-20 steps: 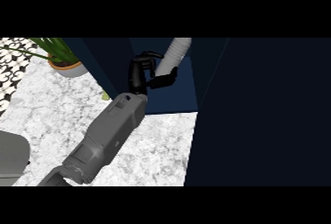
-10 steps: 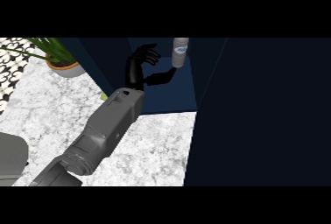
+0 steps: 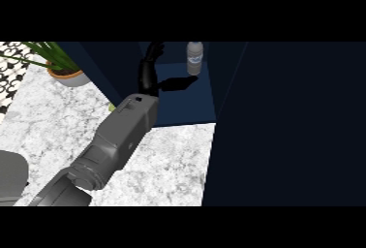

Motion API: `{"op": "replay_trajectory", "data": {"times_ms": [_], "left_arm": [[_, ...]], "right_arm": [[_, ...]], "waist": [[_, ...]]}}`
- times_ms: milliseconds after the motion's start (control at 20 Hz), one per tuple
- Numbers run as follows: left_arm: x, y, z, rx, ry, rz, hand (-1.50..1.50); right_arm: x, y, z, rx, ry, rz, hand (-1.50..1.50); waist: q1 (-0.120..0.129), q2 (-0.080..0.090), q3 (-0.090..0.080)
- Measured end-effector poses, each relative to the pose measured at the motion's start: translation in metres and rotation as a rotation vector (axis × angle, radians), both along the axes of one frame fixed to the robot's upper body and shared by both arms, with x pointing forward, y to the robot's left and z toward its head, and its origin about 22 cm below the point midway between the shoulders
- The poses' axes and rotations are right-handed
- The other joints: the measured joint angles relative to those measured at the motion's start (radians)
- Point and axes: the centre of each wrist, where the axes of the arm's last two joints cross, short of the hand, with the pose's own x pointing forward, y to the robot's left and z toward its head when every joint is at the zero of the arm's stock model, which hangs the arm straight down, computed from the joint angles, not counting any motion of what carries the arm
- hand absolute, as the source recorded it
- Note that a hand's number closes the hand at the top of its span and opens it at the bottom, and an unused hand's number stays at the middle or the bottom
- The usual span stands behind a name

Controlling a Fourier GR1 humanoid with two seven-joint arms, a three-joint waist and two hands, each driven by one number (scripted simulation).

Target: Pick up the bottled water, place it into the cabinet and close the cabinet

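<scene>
A: Status? Where's the bottled water (image 3: 194,57)?

B: Standing upright inside the dark blue cabinet (image 3: 182,109), toward the back. Nothing is holding it.

A: Which hand?

B: Hard to say from the head view. One grey forearm (image 3: 118,140) comes in from lower left and reaches into the cabinet. The black hand (image 3: 151,72) sits just left of the bottle, apart from it. Fingers are relaxed and spread, pointing up, thumb sticking out toward the bottle's base. I read it as the left hand. The right hand isn't visible.

A: So placing looks done, closing is what's left?

B: My read, yes. The big dark panel (image 3: 286,123) at right looks like the open door.

A: Risks?

B: First, the thumb is near the bottle's foot, so a sideways pull-out could clip it and tip it. Second, swinging the door while the forearm is inside would jam on the arm. Third, the potted plant (image 3: 61,68) on the marble counter (image 3: 168,160) sits close on the left, so a wide retreat could brush its leaves.
</scene>
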Motion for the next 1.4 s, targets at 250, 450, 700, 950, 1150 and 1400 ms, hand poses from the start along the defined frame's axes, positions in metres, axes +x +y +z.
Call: {"op": "replay_trajectory", "data": {"times_ms": [250,450,700,950,1150,1400], "left_arm": [[0.003,0.000,0.004,-0.017,-0.018,-0.018,-1.50],[0.006,-0.002,0.012,-0.012,-0.030,-0.063,-1.50],[0.007,-0.008,0.018,-0.105,-0.080,-0.185,-1.50],[0.008,-0.016,0.029,-0.202,-0.112,-0.320,-1.50],[0.005,-0.019,0.031,-0.269,-0.120,-0.372,-1.50],[-0.007,-0.025,0.027,-0.341,-0.112,-0.426,-1.50]], "right_arm": [[0.001,0.001,0.000,0.010,-0.002,0.002,-1.50],[0.002,0.001,0.000,0.010,0.000,0.000,-1.50],[0.002,-0.002,0.000,-0.001,0.005,-0.009,-1.50],[0.003,0.000,0.002,0.004,0.011,-0.003,-1.50],[0.001,-0.002,0.000,-0.001,0.015,-0.009,-1.50],[0.001,-0.002,0.000,-0.002,0.019,-0.022,-1.50]], "waist": [[0.005,0.000,0.000],[0.008,0.000,0.000],[0.011,-0.004,0.000],[0.020,-0.011,0.000],[0.031,-0.018,0.000],[0.056,-0.026,0.001]]}}
